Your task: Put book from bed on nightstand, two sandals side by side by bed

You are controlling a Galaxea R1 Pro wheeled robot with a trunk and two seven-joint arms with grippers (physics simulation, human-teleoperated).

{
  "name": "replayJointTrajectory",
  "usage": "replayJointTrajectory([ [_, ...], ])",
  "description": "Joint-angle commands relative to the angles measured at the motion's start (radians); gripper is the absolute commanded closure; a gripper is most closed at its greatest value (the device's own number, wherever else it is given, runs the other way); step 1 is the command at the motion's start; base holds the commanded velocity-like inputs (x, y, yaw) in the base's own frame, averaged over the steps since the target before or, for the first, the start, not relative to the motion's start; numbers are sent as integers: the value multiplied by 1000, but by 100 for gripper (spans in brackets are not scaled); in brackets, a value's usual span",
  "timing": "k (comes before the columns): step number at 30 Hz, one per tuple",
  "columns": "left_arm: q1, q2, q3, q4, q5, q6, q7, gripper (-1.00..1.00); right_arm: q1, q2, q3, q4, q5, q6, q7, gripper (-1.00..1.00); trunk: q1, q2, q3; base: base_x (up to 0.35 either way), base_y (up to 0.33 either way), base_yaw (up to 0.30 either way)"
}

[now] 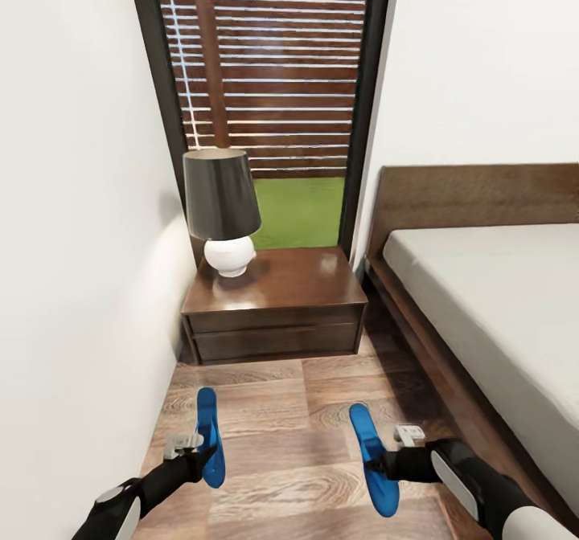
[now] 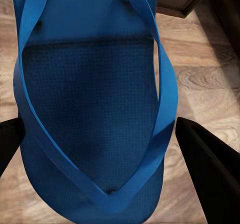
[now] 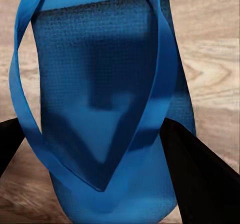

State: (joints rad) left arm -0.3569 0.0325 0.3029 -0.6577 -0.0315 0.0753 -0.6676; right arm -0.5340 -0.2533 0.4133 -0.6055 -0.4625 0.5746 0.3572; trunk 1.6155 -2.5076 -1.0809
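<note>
Two bright blue sandals hang over the wood floor in front of the nightstand. My left gripper is shut on the left sandal, its dark fingers on the two sides of the strap. My right gripper is shut on the right sandal in the same way, with its fingers at the two sides of the strap. The bed stands to the right, its mattress bare where I see it. The book is out of view.
A dark-shaded lamp with a white base stands on the nightstand's left part. A white wall closes the left side. The tall window behind shows grass and a slatted fence. Wood floor lies between wall and bed.
</note>
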Motion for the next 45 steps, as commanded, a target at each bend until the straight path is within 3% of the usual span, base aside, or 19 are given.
replayJointTrajectory([
  [1, -1, -1, 5, -1, -5, 8, -7, 100, -1, -1, 4, 23, -3, 2, 29, 100, -1, 0, 3, 0, 0, 0],
  [3, -1, -1, 5, -1, -7, 7, -8, 100, -1, -1, 4, 84, -2, -33, 81, 100, -2, 0, 11, 0, 0, 0],
  [5, -1, -2, 5, 0, -8, 6, -9, 100, -1, 0, 5, 171, -1, -158, 121, 100, -2, 1, 19, 0, 0, 0],
  [7, -1, -3, 4, 0, -8, 6, -8, 100, -1, 0, 5, 220, -2, -277, 136, 100, -3, 1, 26, 0, 0, 0],
  [10, -1, -3, 5, 0, -7, 7, -6, 100, 0, 2, 5, 269, -2, -355, 141, 100, -5, 2, 38, 0, 0, 0],
  [13, -1, -3, 5, 9, -8, 6, -5, 100, 0, 6, 6, 399, -4, -473, 141, 100, -6, 3, 50, 0, 0, 0],
  [15, -1, -4, 4, 19, -9, 6, -5, 100, -1, 9, 7, 431, -3, -513, 140, 100, -7, 3, 57, 0, 0, 0],
  [34, -1, -7, -1, 58, -12, -13, -5, 100, 0, 12, 6, 459, -2, -550, 138, 100, -15, 8, 131, 0, 0, 0],
  [38, -1, -6, -40, 75, -12, -14, -6, 100, 0, 12, 6, 487, -2, -594, 138, 100, -31, 36, 143, 0, 0, 0],
  [41, -1, -5, -92, 78, -12, -13, -5, 100, 0, 12, 7, 512, -3, -604, 139, 100, -42, 57, 153, 0, 0, 0],
  [45, -1, -2, -112, 117, -11, -14, -4, 100, 0, 12, 6, 516, -3, -605, 140, 100, -58, 85, 165, 0, 0, 0],
])
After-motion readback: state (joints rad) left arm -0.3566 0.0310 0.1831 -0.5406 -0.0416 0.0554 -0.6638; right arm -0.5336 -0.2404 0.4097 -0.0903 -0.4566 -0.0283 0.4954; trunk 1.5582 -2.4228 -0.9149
